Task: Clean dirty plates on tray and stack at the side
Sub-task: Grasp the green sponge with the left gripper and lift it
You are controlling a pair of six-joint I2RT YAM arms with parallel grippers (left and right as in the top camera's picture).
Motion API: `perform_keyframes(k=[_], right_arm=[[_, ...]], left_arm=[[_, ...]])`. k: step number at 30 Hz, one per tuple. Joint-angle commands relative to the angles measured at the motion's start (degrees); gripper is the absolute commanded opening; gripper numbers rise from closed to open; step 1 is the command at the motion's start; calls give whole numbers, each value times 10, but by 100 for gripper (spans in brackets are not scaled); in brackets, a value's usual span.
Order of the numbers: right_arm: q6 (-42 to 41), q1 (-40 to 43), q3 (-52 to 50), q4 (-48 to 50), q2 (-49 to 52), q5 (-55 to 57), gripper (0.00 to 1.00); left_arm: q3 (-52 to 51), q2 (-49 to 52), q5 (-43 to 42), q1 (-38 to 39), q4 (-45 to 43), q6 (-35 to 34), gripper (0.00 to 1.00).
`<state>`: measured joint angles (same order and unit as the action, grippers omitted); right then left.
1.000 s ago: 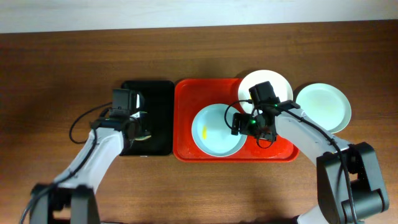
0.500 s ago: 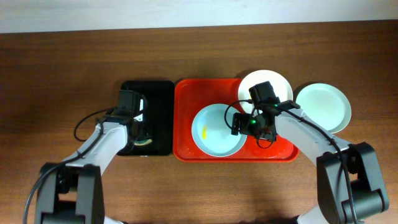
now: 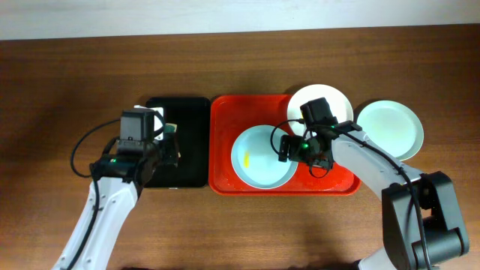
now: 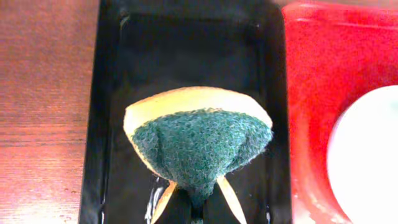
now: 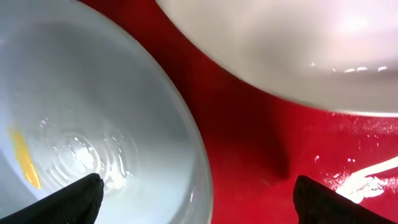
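Altogether 2 trays: the red tray (image 3: pixel 223 120) holds the blue plate (image 3: pixel 259 161), the white plate (image 3: pixel 337 101) overlaps its far corner, and the green plate (image 3: pixel 390 129) lies beside it, so 3 plates. Over the black tray (image 3: pixel 191 142) the left gripper (image 4: pixel 194 202) clenches 1 sponge (image 4: pixel 202 146); the right gripper (image 5: pixel 199 196) gapes across the blue plate's rim.

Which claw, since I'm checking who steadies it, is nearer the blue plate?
Right. The right claw is open astride the blue plate's rim; the left claw is over the black tray, shut on a sponge.

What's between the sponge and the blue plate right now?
Left wrist view: only the black tray wall and red tray rim separate sponge from blue plate; nothing loose.
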<state>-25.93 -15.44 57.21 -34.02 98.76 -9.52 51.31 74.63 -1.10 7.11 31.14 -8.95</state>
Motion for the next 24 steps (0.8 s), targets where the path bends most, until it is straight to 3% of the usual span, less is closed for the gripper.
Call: perform_keyframes(k=[1, 2, 3, 4, 6, 8, 10, 16, 18, 20, 22, 24], right_arm=[[0, -3, 11, 4, 4, 5, 99], [0, -3, 11, 4, 4, 5, 99], [0, -3, 11, 4, 4, 5, 89], [0, -3, 11, 3, 4, 5, 70], [0, -3, 11, 1, 4, 5, 46], [0, -3, 11, 0, 4, 5, 28], [0, -3, 11, -5, 4, 5, 17], [0, -3, 11, -11, 4, 5, 13], [0, -3, 11, -11, 4, 5, 22], [0, -3, 11, -10, 4, 5, 24], [0, -3, 11, -7, 5, 5, 4], [0, -3, 11, -4, 10, 5, 4]], left_arm=[[9, -23, -11, 1, 12, 9, 0], [9, -23, -11, 1, 19, 9, 0], [9, -23, -11, 1, 27, 9, 0], [9, -23, -11, 1, 37, 9, 0], [9, -23, -11, 1, 47, 10, 0], [9, -23, -11, 2, 45, 23, 0], [9, -23, -11, 1, 42, 35, 0], [9, -23, -17, 5, 41, 35, 0], [9, -23, -17, 5, 41, 35, 0], [9, -23, -17, 6, 41, 35, 0], [9, -22, -17, 12, 41, 35, 0], [9, -22, -17, 11, 41, 35, 0]])
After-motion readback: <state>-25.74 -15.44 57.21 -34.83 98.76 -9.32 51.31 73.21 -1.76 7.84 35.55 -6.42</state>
